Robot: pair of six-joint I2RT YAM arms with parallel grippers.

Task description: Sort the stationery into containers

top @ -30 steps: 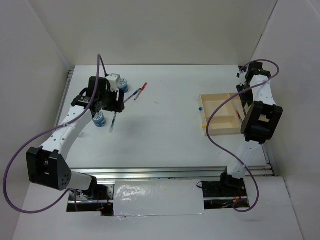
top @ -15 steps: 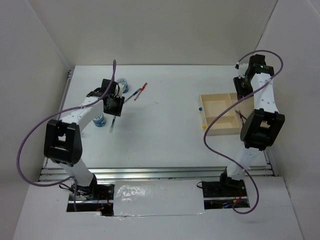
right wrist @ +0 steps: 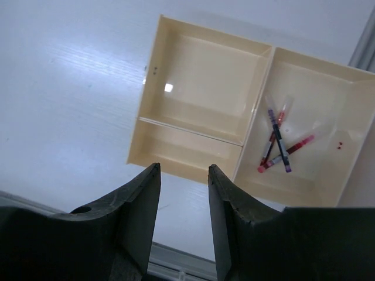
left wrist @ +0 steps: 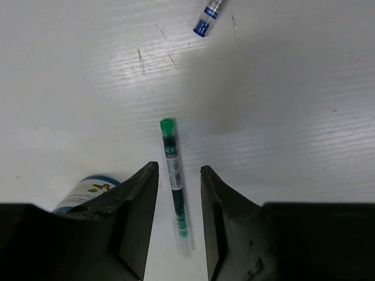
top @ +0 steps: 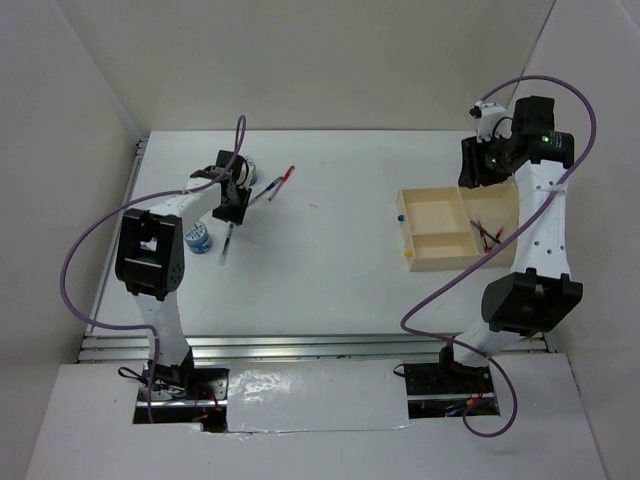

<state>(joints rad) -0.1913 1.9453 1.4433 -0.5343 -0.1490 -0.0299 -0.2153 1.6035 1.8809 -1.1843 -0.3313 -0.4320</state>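
Straddling a green pen (left wrist: 170, 153) with the left gripper (left wrist: 179, 170), jaws apart, a roll (left wrist: 88, 190) at 8 o'clock. Hanging the right gripper (right wrist: 183, 170), jaws apart and empty, over the tray (right wrist: 190, 132), with pens (right wrist: 279, 140) in its 3 o'clock compartment.

Overhead, R wrist both see tray (top: 430, 212).

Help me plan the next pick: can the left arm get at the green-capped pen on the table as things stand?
Probably yes. The left gripper is open over the green-capped pen, which lies uncovered in line with the gap between its fingers; the patterned roll sits off to one side.
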